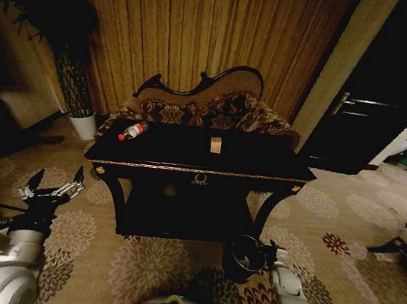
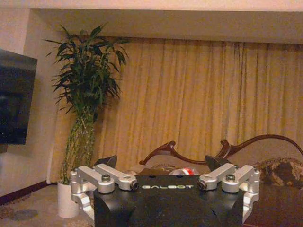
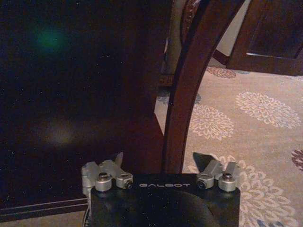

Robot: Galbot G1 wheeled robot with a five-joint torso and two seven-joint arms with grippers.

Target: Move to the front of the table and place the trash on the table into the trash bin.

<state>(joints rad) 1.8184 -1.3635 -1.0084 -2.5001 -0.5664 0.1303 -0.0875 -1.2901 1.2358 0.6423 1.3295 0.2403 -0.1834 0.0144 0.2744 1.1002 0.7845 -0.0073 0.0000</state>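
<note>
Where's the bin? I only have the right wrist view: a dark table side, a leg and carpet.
Observer: The trash bin stands on the carpet in front of the table, near its right front leg. It is close beside the right gripper, whose jaws are open.
Operator: What's on top, and where's the left arm?
Observer: A bottle lies near the top's left rear corner and a small tan box stands mid-rear. I can't make out a wrapper. The left gripper hangs off the table's left side, jaws open and empty.
</note>
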